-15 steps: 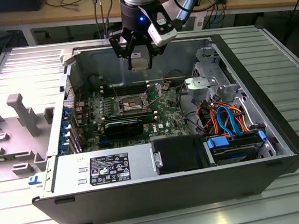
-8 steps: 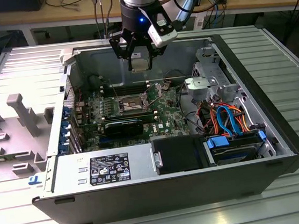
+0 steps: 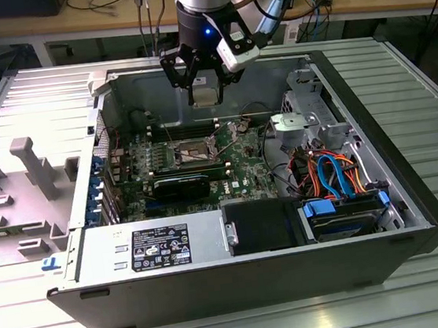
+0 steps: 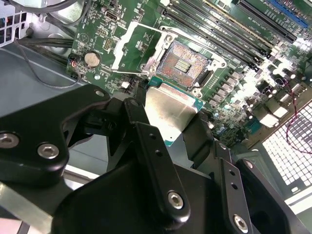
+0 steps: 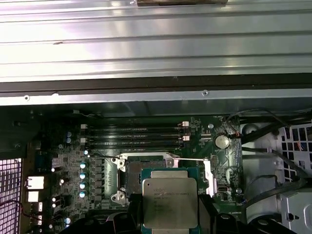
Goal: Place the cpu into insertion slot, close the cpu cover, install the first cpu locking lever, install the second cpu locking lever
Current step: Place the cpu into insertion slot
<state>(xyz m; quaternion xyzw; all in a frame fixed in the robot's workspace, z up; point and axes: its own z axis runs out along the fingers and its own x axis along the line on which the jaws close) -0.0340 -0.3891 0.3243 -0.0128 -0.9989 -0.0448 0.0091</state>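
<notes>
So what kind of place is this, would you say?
Probably a robotics lab or electronics workbench: an opened grey metal desktop computer case lies on a ribbed aluminium table, a black robot pincer holds a small silvery square cpu over the green motherboard, and a cable-strewn wooden bench stands behind.

The open computer case (image 3: pixel 241 288) is taken whole in the exterior view, from above and off one long side, the hand (image 3: pixel 204 86) at upper centre. Both wrist views are set close over the motherboard (image 5: pixel 73 161) (the second obliquely), the insertion slot (image 4: pixel 187 61) and cpu (image 5: pixel 169 204) being shared.
</notes>
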